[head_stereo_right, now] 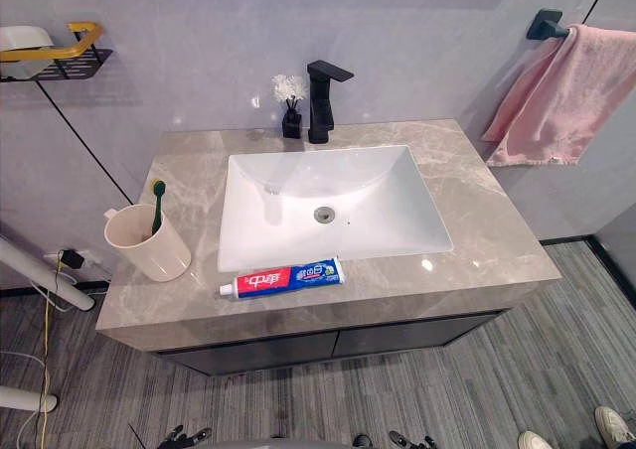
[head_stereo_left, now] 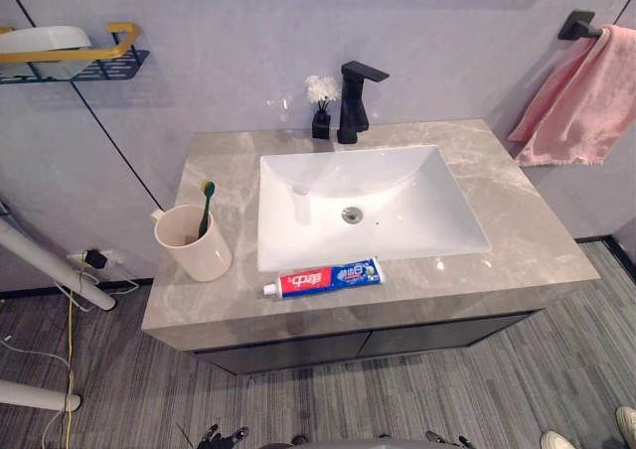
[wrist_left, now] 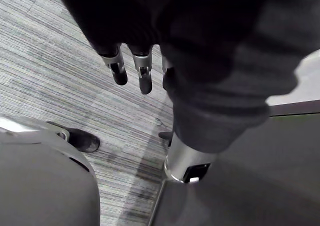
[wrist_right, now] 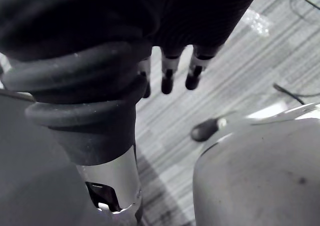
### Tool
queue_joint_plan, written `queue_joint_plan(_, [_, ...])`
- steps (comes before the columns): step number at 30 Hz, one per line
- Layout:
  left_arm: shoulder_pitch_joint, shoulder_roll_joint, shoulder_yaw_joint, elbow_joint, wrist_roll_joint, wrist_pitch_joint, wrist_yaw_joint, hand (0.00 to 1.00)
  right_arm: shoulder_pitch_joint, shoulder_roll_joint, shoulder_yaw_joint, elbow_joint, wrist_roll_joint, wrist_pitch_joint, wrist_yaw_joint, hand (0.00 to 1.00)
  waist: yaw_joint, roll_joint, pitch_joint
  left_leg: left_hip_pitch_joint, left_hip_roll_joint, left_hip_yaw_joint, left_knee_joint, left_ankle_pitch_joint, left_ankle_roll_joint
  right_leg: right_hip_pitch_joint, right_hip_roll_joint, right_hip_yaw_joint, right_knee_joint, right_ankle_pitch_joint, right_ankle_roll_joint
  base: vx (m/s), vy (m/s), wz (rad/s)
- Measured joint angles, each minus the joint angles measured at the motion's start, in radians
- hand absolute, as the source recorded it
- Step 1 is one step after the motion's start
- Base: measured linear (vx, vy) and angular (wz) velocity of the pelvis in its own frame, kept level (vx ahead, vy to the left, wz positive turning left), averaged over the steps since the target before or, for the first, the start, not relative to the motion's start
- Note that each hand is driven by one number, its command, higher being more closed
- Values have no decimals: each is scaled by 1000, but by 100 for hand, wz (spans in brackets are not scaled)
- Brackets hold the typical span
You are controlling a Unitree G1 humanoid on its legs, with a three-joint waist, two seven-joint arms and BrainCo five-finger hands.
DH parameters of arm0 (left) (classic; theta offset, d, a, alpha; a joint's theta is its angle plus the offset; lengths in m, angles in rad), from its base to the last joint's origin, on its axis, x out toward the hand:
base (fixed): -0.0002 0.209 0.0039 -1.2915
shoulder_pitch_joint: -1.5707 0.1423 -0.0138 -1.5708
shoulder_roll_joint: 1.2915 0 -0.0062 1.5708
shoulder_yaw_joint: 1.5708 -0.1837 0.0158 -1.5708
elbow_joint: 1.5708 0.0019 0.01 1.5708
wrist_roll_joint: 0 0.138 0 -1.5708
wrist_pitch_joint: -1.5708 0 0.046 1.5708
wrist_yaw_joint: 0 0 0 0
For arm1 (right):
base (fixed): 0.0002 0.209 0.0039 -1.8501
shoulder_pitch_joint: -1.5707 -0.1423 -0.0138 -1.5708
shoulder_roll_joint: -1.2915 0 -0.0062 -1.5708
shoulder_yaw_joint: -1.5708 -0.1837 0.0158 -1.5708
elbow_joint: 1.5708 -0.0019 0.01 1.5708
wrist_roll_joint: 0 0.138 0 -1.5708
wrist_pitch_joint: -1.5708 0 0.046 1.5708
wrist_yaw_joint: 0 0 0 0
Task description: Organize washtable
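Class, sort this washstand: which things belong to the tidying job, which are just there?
Job: red, white and blue toothpaste tube; beige cup; green toothbrush standing in it.
Just there: black tap; pink towel; small black vase of white flowers.

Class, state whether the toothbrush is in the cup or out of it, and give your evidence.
In. The toothbrush stands in the beige cup, bristle head up above the rim and handle down inside the opening.
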Motion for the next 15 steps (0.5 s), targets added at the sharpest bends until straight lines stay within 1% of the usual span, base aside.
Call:
queue_joint_plan(5, [-8, 4, -10, -4, 41, 11, 1, 0, 12, -1, -23, 3, 16, 2, 4, 0, 0, 2, -1, -5, -1, -13, 1, 0, 0, 4, -2, -18, -3, 0, 0, 0, -5, 8])
queue_joint_plan(6, [-11, 9, -26, -6, 55, 16, 1, 0, 14, -1, -60, 4, 34, 2, 4, 0, -1, 3, -1, -5, -1, -13, 2, 0, 0, 4, -2, -18, -3, 0, 0, 0, 0, 0])
queue_joint_plan(7, [-15, 13, -37, -6, 79, 18, 1, 0, 17, -4, -125, 4, 54, 2, 5, 0, -3, 4, -1, -4, 0, -11, 3, 0, 0, 4, -2, -17, -3, 0, 0, 0, 0, 0])
queue_joint_plan(8, [-16, 14, -39, -6, 87, 20, 0, 0, 21, -7, -164, 5, 73, 3, 5, 0, -4, 4, -1, -4, 0, -10, 3, 0, 0, 3, -2, -16, -3, 1, 0, -8, -16, -5])
queue_joint_plan(10, [-21, 21, -37, -5, 126, 21, -1, 0, 36, -37, -368, 6, 158, 5, 4, 0, -11, -2, 1, 0, 1, 0, 3, -1, -1, 2, -2, -13, -3, 3, 0, -15, -13, -10])
queue_joint_plan(11, [-20, 21, -36, -5, 131, 21, -1, 0, 38, -51, -419, 7, 183, 7, 2, 0, -18, -2, 1, 1, 2, 3, 4, -3, -1, 2, -2, -12, -4, 6, 0, -17, -7, -16])
queue_joint_plan(12, [-18, 22, -30, -4, 146, 23, -2, 0, 38, -85, -510, 6, 229, 7, 1, 0, -34, -2, 2, 1, 3, 9, 8, -7, -2, 2, -2, -6, -7, 9, 0, -27, -4, -27])
queue_joint_plan(13, [-16, 22, -24, -3, 151, 26, -4, 0, 38, -120, -577, 5, 269, 7, -2, 0, -34, -3, 2, 1, 8, 24, 14, -13, -3, 0, -1, 10, -15, 18, 0, -35, -4, -35])
queue_joint_plan(15, [-14, 22, -19, -3, 157, 26, -8, 0, 39, -175, -656, -4, 324, 5, -7, 0, -40, -6, 2, 1, 10, 49, 23, -26, -5, 0, 0, 33, -32, 30, 2, -55, -3, -40])
